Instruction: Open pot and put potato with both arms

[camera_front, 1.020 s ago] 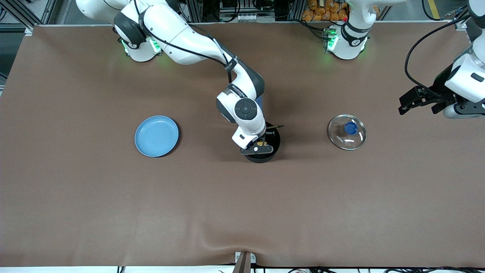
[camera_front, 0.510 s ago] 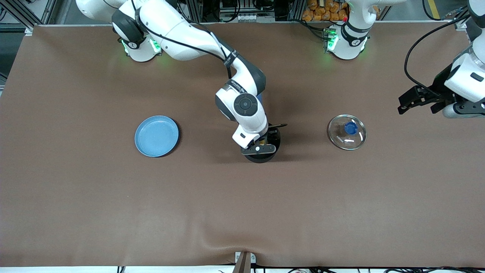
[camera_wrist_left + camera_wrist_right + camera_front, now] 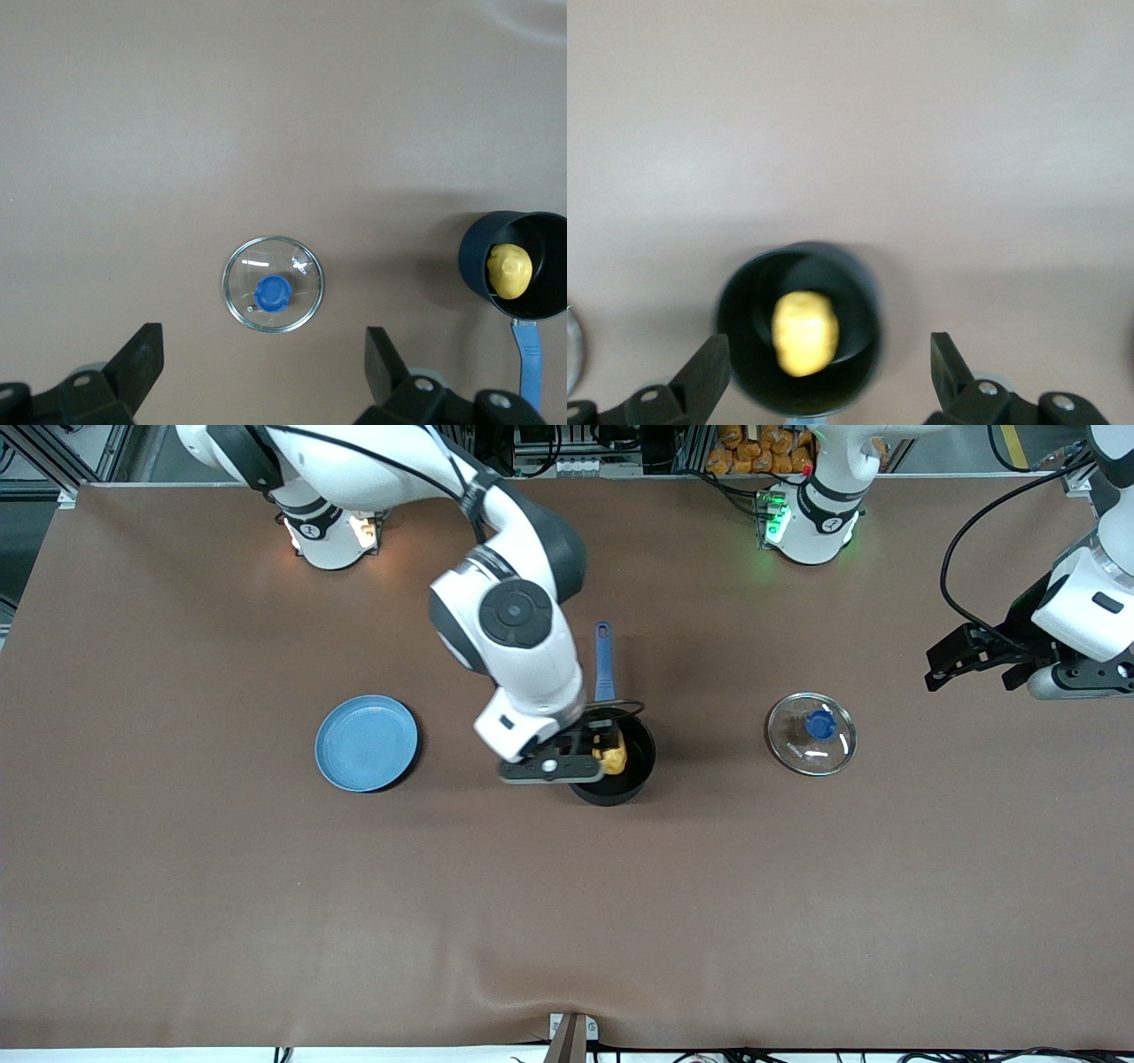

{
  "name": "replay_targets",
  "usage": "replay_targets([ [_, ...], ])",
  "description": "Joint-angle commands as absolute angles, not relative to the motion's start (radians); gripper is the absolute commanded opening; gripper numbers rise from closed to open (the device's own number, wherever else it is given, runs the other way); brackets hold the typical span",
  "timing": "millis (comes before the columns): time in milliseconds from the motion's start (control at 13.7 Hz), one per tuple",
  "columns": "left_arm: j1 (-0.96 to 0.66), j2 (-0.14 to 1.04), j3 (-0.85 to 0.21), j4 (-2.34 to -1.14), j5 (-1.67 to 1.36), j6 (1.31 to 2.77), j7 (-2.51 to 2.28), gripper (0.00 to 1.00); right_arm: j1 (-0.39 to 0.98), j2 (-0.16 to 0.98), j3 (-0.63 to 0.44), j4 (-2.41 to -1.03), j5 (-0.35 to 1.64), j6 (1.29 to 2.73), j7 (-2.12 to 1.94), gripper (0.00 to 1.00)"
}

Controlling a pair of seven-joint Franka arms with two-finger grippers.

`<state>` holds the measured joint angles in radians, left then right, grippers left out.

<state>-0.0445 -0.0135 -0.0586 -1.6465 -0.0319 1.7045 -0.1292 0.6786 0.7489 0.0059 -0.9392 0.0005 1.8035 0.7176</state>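
The black pot (image 3: 636,772) stands mid-table with its lid off, its blue handle (image 3: 604,660) pointing toward the robots' bases. The yellow potato (image 3: 612,754) lies inside it. My right gripper (image 3: 589,746) is open and empty, raised above the pot's rim on the right arm's side. In the right wrist view the potato (image 3: 803,332) sits in the pot (image 3: 744,345) below the open gripper (image 3: 828,347). My left gripper (image 3: 943,664) is open and empty, held high over the left arm's end of the table. The left wrist view shows its gripper (image 3: 263,343), the pot (image 3: 474,257) and the potato (image 3: 509,270).
The clear glass lid (image 3: 811,733) with a blue knob lies on the table between the pot and the left arm's end; it also shows in the left wrist view (image 3: 273,283). A light-blue plate (image 3: 366,742) lies toward the right arm's end.
My right gripper has risen from inside the pot and shifted toward the right arm's end, leaving the potato in the pot. The pot's handle now shows. The left arm has barely moved.
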Motion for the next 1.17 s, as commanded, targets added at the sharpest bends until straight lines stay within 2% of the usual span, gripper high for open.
replay_targets([
  [0,-0.037,-0.005,-0.063,-1.618,-0.054,1.678,-0.133,1.0,0.62,0.634,-0.017,-0.956,-0.048,1.72,0.712,1.0],
  [219,-0.035,-0.003,-0.063,-1.618,-0.054,1.678,-0.129,1.0,0.496,0.546,0.001,-0.956,-0.038,1.654,0.703,1.0],
  [437,-0.035,-0.005,-0.063,-1.618,-0.052,1.678,-0.129,1.0,0.287,0.494,0.191,-0.96,-0.043,1.651,0.704,1.0],
  [874,-0.034,-0.003,-0.061,-1.618,-0.052,1.678,-0.124,1.0,0.125,0.416,0.209,-0.963,-0.055,1.436,0.615,1.0],
  [1093,-0.034,-0.003,-0.061,-1.618,-0.052,1.678,-0.124,1.0,-0.01,0.381,0.305,-0.963,-0.06,1.373,0.542,1.0],
])
